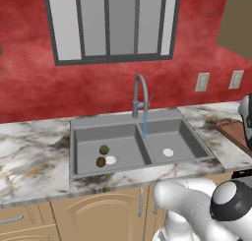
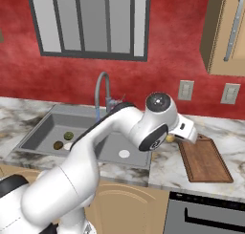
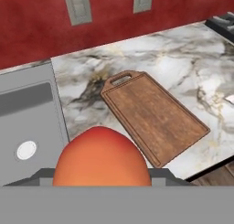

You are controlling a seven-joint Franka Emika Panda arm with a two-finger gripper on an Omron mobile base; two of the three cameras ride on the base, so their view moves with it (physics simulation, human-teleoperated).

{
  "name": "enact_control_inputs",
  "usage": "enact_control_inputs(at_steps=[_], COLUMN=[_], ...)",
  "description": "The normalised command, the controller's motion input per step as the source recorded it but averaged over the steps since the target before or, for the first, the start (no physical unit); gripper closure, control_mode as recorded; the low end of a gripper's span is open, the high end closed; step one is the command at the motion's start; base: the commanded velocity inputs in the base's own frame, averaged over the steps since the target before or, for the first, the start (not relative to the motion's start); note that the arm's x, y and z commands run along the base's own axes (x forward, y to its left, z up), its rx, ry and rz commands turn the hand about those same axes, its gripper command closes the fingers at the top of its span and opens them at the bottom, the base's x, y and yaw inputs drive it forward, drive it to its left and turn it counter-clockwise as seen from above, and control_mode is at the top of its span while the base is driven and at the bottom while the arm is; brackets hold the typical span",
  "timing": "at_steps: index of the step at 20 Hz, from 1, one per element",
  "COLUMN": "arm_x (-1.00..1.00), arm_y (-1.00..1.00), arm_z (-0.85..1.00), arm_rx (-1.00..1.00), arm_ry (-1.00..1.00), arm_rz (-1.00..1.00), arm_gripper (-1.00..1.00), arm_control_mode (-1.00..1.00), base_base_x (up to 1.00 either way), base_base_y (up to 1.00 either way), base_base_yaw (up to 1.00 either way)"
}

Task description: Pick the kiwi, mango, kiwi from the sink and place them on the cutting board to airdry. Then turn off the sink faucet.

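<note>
Mango point(image 3: 103, 157) — pinched between the fingers, held above the desk point(image 3: 183, 63) at the sink's point(image 3: 27, 122) right edge, short of the cutting board point(image 3: 153, 115). To be carried on over the board's middle, lowered until touching, then released — round, liable to roll. Both kiwis point(image 1: 104, 149) waiting in the left basin; faucet point(image 1: 141, 95) running.
</note>
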Motion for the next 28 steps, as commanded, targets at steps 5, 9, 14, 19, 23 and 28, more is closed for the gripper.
enact_control_inputs(at_steps=[5,9,14,19,23,28], arm_x=[0.11,0.13,0.05,0.11,0.17,0.1], arm_y=[-0.13,-0.16,-0.19,-0.13,-0.03,-0.06], arm_z=[-0.21,-0.17,-0.08,-0.01,0.0,-0.1], arm_rx=[0.0,0.0,0.0,0.0,0.0,0.0], arm_ry=[0.0,0.0,0.0,0.0,0.01,0.0], arm_rz=[0.0,0.0,0.0,0.0,0.0,0.0], arm_gripper=[1.0,1.0,1.0,1.0,1.0,1.0], arm_control_mode=[-1.0,-1.0,-1.0,-1.0,-1.0,-1.0], base_base_x=[0.0,0.0,0.0,0.0,0.0,0.0], base_base_y=[0.0,0.0,0.0,0.0,0.0,0.0], base_base_yaw=[0.0,0.0,0.0,0.0,0.0,0.0])
